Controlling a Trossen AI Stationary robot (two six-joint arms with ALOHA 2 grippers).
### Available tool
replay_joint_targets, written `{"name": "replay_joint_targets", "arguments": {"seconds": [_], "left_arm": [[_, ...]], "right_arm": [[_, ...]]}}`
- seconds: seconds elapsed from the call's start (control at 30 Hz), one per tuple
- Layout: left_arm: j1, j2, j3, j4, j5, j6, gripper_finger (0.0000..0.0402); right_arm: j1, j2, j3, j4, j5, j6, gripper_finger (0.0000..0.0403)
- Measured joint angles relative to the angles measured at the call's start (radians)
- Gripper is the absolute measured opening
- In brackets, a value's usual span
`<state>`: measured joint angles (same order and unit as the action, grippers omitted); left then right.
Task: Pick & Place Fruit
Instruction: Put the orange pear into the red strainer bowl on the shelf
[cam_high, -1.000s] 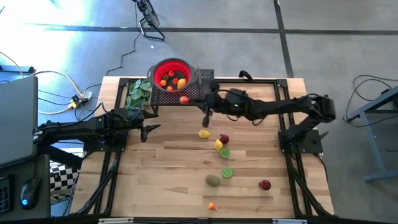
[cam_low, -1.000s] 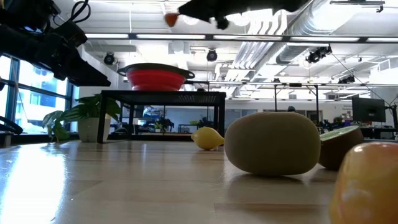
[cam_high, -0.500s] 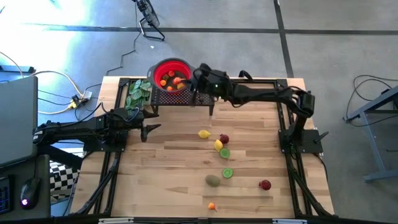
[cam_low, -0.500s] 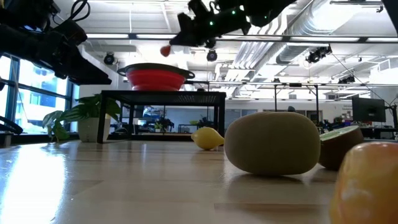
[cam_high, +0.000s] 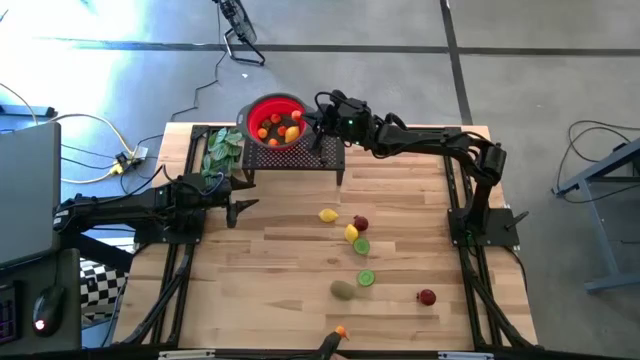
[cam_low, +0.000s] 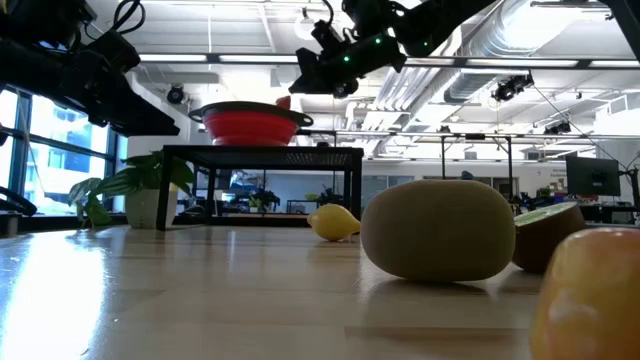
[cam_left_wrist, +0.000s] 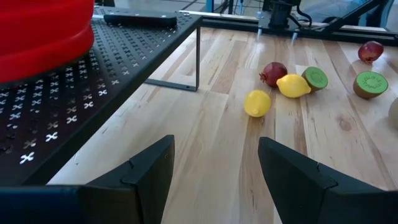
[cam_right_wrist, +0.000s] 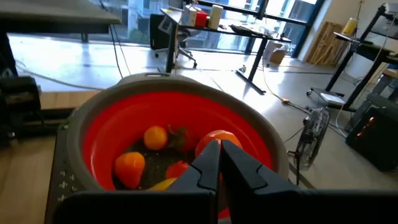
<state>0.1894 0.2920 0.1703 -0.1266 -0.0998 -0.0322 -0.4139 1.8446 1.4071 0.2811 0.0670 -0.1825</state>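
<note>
- Small, rigid-looking toy fruit (cam_high: 351, 233) is scattered mid-table toward the near edge; more is seen inside the red bowl (cam_high: 262, 107) at the far edge.
- The right gripper (cam_right_wrist: 219, 163) is held over the bowl, fingers together, gripping a small red-orange fruit.
- The left gripper (cam_left_wrist: 214, 168) is parked near the left edge, fingers apart.
- Pieces are judged light, smooth and prone to roll; each is best pinched across its middle.

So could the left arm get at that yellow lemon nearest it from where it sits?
Probably yes. The left gripper is open and empty, and the lemon lies on bare wood ahead of it with nothing between. The right gripper is away over the red bowl.
</note>
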Motion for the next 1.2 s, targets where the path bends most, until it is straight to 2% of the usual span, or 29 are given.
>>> {"name": "replay_joint_targets", "arguments": {"seconds": [0.1,0.3,0.63,0.83,1.2], "left_arm": [[0.0,0.0,0.0,0.004,0.0,0.0,0.0228],[0.0,0.0,0.0,0.005,0.0,-0.002,0.0228],[0.0,0.0,0.0,0.007,-0.043,0.0,0.0228],[0.0,0.0,0.0,0.007,-0.046,0.0,0.0228],[0.0,0.0,0.0,0.006,-0.047,0.0,0.0228]], "right_arm": [[-0.007,0.015,0.001,0.005,-0.045,0.034,0.0003],[-0.008,0.025,0.002,0.004,-0.044,0.043,0.0003],[0.002,0.026,0.132,-0.193,-0.019,0.002,0.0003],[-0.001,0.041,0.14,-0.264,-0.017,-0.005,0.0003],[-0.001,0.091,0.139,-0.252,-0.018,-0.031,0.0003]]}}
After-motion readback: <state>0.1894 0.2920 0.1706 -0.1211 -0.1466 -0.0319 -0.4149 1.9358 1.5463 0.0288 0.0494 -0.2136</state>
